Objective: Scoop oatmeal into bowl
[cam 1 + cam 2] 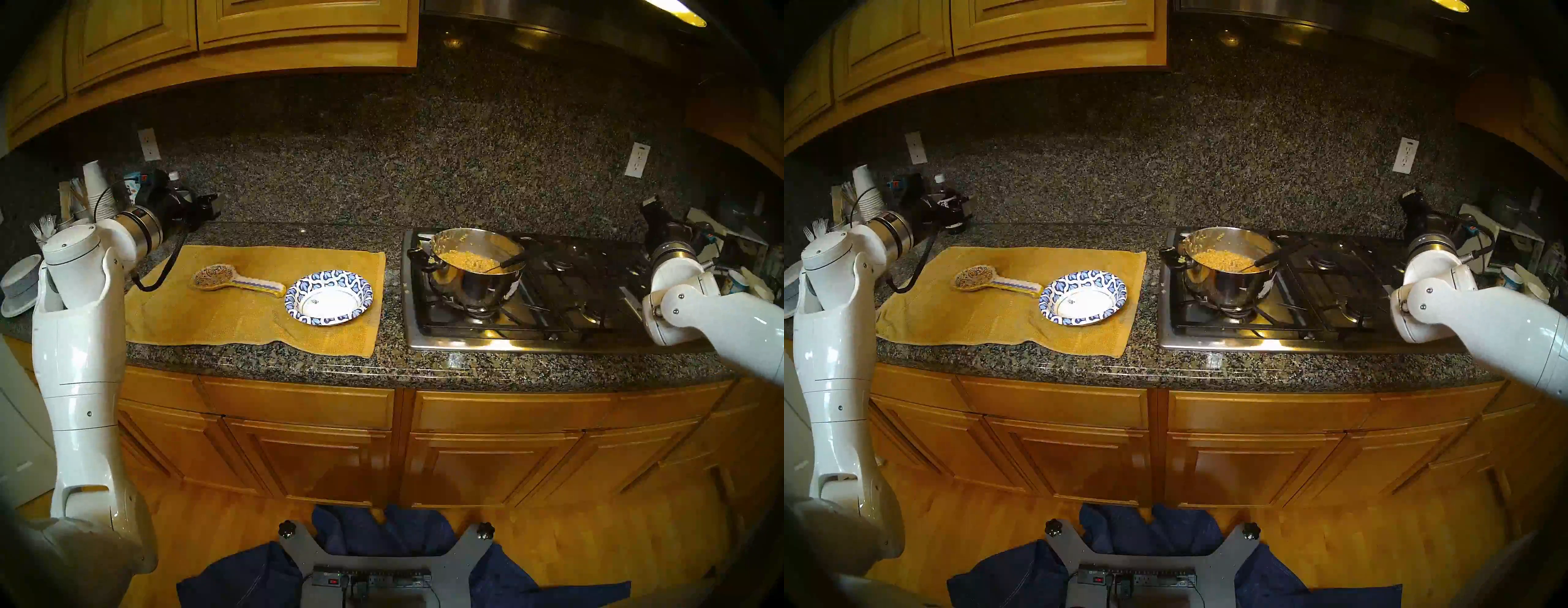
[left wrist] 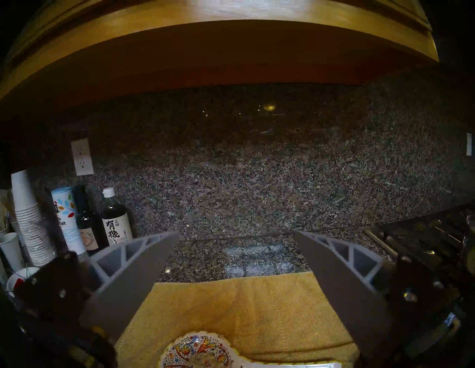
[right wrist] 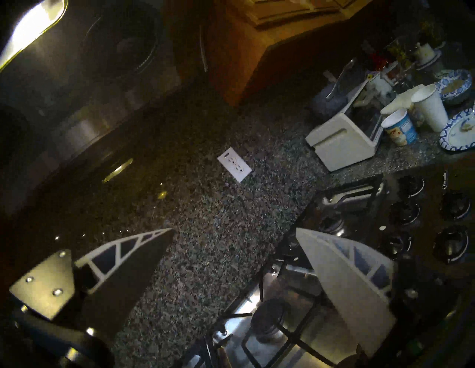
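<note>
I am looking down on a speckled granite bench (image 1: 297, 361) under wooden cabinets, with a gas stove (image 1: 551, 305) set into its right half. A yellow cloth (image 1: 237, 314) lies on the left half. The bowl (image 1: 329, 298), blue-and-white patterned at the rim, sits empty on the cloth's right part, just beside a painted spoon rest (image 1: 235, 281). The oatmeal (image 1: 469, 260) is in a shiny steel pot (image 1: 475, 284) on the stove's front left burner, with a dark-handled spoon (image 1: 509, 262) leaning in it.

My left end effector (image 2: 236, 237) hangs level at the far left, above the cloth's back edge, its fingers wide apart with nothing between them; cups and bottles stand to its left. My right end effector (image 3: 235, 232) is off at the far right over the stove's edge, tilted, fingers also spread wide and empty. Both are well apart from the pot and the bowl.
</note>
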Available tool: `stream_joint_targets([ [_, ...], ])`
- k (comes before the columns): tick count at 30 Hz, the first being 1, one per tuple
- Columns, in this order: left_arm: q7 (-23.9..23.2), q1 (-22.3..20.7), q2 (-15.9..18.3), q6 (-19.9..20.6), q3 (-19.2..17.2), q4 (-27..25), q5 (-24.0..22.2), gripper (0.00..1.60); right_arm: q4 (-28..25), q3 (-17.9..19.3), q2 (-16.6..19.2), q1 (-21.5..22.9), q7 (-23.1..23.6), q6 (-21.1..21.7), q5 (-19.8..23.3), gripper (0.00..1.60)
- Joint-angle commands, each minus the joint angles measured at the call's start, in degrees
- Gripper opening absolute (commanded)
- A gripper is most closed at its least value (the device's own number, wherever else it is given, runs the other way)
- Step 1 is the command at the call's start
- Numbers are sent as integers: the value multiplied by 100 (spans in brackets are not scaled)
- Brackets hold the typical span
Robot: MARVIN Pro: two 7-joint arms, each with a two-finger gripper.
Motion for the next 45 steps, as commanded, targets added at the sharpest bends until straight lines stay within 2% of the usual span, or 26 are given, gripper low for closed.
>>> stream_joint_targets([
  [1, -3, -110, -9, -184, -86, -197, -41, 160, -660, 315, 61, 366, -89, 260, 140, 160],
  [5, -12, -100, -13, -210, -93, -200, -45, 160, -800, 363, -315, 357, -202, 364, 343, 160],
  [6, -12, -100, -13, -210, -93, -200, -45, 160, -800, 363, -315, 357, -202, 364, 343, 160],
  [8, -18, -93, -15, -226, -97, -200, -47, 160, -800, 378, -614, 342, -273, 412, 480, 160],
  [10, -19, -92, -14, -226, -97, -200, -47, 160, -808, 375, -681, 323, -277, 428, 495, 160],
  [11, -22, -90, -15, -233, -99, -200, -47, 160, -789, 373, -850, 294, -316, 419, 558, 160],
  [13, -24, -89, -17, -239, -101, -200, -47, 160, -799, 384, -887, 269, -309, 445, 591, 160],
  [15, -26, -86, -19, -249, -103, -201, -48, 160, -719, 377, -1174, 246, -359, 383, 677, 160],
  [17, -27, -85, -19, -252, -104, -201, -48, 160, -756, 403, -1150, 234, -331, 428, 689, 160],
  [21, -27, -82, -24, -267, -107, -202, -48, 160, -753, 363, -1445, 223, -371, 403, 747, 160],
  [25, -22, -80, -31, -285, -110, -204, -48, 160, -916, 324, -1367, 297, -448, 468, 664, 160],
  [36, -1, -73, -28, -302, -105, -207, -59, 160, -1490, 219, -694, 602, -777, 895, 334, 160],
  [40, 9, -70, -27, -308, -103, -208, -65, 160, -1594, 186, -653, 610, -879, 979, 212, 160],
  [45, 18, -67, -26, -317, -101, -210, -72, 160, -1590, 122, -818, 514, -943, 963, 138, 160],
])
